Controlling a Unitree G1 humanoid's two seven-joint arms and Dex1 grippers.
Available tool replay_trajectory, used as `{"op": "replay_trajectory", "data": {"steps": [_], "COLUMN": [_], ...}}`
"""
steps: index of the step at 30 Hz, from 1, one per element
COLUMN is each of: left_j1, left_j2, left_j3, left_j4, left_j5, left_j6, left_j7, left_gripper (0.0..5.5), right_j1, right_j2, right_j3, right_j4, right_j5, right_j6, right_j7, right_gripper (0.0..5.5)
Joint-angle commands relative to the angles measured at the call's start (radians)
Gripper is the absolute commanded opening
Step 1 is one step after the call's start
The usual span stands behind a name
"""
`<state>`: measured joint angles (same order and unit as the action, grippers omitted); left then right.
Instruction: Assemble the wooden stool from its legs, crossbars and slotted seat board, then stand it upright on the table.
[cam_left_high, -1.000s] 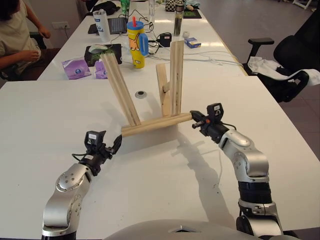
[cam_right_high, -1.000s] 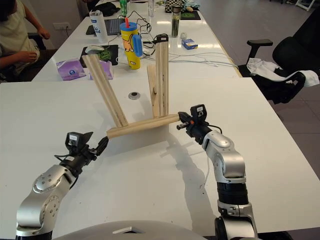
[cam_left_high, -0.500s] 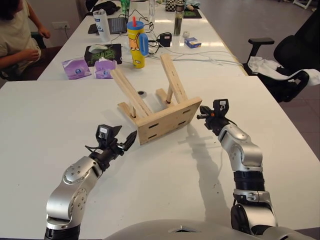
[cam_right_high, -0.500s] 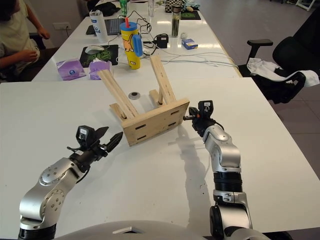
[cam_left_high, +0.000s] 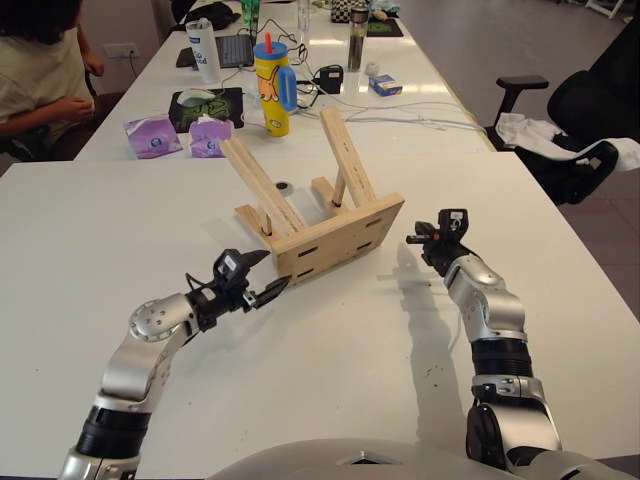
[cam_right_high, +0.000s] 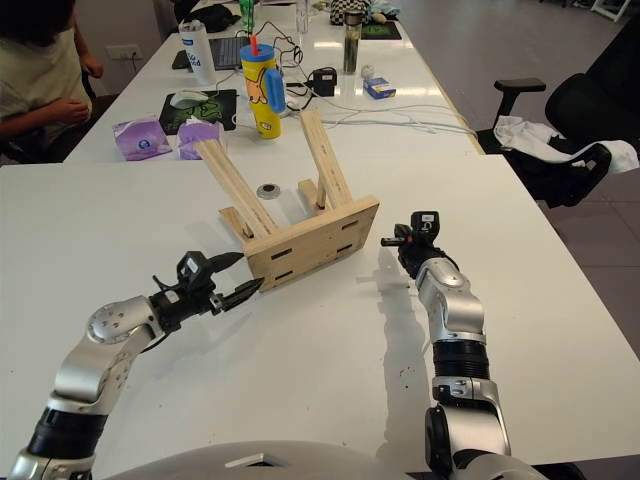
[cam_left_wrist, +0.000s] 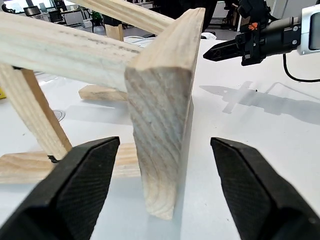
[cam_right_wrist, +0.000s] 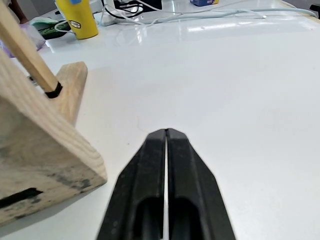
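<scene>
- Since half a second back, the left gripper (cam_left_high: 272, 272) has pushed forward to the near-left corner of the slotted seat board (cam_left_high: 335, 240), while the right gripper (cam_left_high: 412, 239) has drawn a little off from the board's other end. The stool itself lies as it did then; a second ago its legs stood up in the air.
- Left gripper: jaws spread wide, gripping nothing. In the left wrist view its fingers (cam_left_wrist: 85, 195) stand either side of the board's end grain, with a gap on both sides.
- Right gripper: fingers pressed together, empty, pointing past the board's right end and apart from it.
- The stool looks fully put together but rests tipped on its side. One long edge of the seat board is on the table (cam_left_high: 330, 370), and the legs (cam_left_high: 255, 180) slope up and away from the robot, joined by a crossbar (cam_left_high: 325, 190).
- My reading: the left jaws straddle the corner to clamp the board's thickness, which gives a hold for turning the stool onto its feet. Standing it upright is still to do.
- Behind, on the far table, a yellow cup (cam_left_high: 272, 90) bears a cartoon figure and two purple packets (cam_left_high: 152, 135) carry print. None of it is readable as words.
</scene>
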<state>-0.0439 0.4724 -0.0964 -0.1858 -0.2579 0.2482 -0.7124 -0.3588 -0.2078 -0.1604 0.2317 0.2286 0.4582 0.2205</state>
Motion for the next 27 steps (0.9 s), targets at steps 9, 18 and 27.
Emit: {"op": "replay_trajectory", "data": {"steps": [9, 18, 27], "left_j1": [-0.080, -0.126, -0.537], "left_j2": [0.000, -0.052, -0.321], "left_j3": [-0.058, -0.038, 0.335], "left_j4": [0.152, 0.103, -0.082], "left_j5": [0.056, -0.033, -0.965], "left_j6": [-0.084, 0.004, 0.489], "left_j7": [-0.083, -0.073, 0.596], "left_gripper": [2.33, 1.30, 1.30], "right_j1": [-0.058, -0.047, -0.023], "right_j2": [0.033, 0.043, 0.073], "right_j3": [0.047, 0.044, 0.034], "right_j4": [0.051, 0.120, 0.167], "right_j5": [-0.017, -0.028, 0.014], "right_j6": [-0.023, -0.033, 0.101], "right_j7": [0.009, 0.000, 0.013], "right_gripper": [0.00, 0.00, 0.00]}}
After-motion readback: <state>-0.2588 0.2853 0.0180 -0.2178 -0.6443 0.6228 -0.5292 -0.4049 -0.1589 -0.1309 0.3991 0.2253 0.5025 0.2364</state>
